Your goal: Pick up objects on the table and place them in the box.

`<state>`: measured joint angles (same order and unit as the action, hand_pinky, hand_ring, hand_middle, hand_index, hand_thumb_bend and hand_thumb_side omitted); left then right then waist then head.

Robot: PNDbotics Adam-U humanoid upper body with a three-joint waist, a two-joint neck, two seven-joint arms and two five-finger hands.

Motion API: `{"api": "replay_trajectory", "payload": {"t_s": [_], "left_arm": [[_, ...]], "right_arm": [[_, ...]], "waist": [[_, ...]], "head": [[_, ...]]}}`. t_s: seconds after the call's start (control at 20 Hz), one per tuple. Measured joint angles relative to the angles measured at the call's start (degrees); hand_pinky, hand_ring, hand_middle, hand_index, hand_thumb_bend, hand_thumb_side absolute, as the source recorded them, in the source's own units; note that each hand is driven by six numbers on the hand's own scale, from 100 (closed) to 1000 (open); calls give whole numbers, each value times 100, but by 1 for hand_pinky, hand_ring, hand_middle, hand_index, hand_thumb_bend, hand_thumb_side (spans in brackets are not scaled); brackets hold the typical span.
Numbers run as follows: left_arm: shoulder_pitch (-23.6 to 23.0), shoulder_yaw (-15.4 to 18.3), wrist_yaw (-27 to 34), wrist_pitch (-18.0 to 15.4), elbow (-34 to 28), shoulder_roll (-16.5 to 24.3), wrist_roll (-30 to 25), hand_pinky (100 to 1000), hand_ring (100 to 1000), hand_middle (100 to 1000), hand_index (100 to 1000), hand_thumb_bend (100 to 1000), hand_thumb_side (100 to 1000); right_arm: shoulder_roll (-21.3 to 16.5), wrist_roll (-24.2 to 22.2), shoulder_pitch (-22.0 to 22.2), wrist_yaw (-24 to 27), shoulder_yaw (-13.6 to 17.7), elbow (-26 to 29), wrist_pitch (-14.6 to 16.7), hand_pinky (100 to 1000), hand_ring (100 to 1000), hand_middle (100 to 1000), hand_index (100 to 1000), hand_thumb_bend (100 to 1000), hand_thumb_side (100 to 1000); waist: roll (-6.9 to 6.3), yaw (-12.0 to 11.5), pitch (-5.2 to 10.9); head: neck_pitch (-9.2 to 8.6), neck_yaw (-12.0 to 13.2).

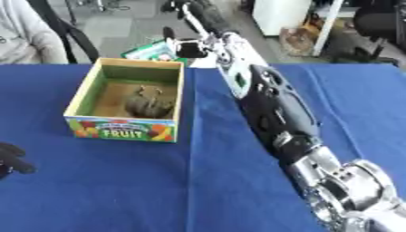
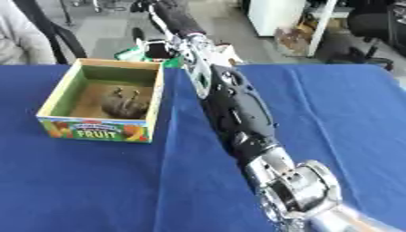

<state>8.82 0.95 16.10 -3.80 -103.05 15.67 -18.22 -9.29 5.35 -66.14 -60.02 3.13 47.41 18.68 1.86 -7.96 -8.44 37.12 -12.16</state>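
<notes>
One brownish lump (image 1: 147, 104) is already sitting inside the fruit box (image 1: 179, 97) at the left of the frame. Reaching diagonally toward the upper centre, the right hand (image 1: 188, 46) is hovering over a green-and-white object (image 1: 151, 51) past the table's (image 1: 238, 190) far edge; whether its fingers are closed on it, I cannot tell. Likely risks: the forearm is passing close beside the box and could nudge it, or the object could slip off the edge. At the lower left edge the left hand (image 1: 11, 158) is resting, fingers open, holding nothing.

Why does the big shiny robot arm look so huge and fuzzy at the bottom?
In both eye views the silver elbow joint sits closest to the camera, so it looms large and blurred; farther off, the wooden FRUIT-labelled box on the blue tablecloth looks sharper, while the dark lump inside stays shadowed and indistinct.
</notes>
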Motion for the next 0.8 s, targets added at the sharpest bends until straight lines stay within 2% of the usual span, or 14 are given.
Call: {"api": "replay_trajectory", "payload": {"t_s": [0.2,0.35,0.55,0.8], "left_arm": [[-34,39,-6,-8,1,3,34,586,487,556,552,100,774],[-85,73,-31,-15,1,35,68,586,487,556,552,100,775],[-153,104,-73,-14,3,70,105,586,487,556,552,100,775],[-245,156,-112,-22,9,158,147,586,487,556,552,100,775]], "right_arm": [[-589,-69,300,674,67,47,116,615,742,759,810,100,217],[-1125,-109,564,980,278,10,-16,614,756,769,817,100,216],[-1796,66,873,1192,693,-379,-508,645,787,786,826,100,210],[-2573,699,1361,1653,1206,-1349,-1289,670,798,779,816,100,213]], "waist": [[8,133,12],[38,262,50],[84,454,116],[154,731,187]], "head": [[-15,63],[-18,115],[-16,173],[15,208]]}}
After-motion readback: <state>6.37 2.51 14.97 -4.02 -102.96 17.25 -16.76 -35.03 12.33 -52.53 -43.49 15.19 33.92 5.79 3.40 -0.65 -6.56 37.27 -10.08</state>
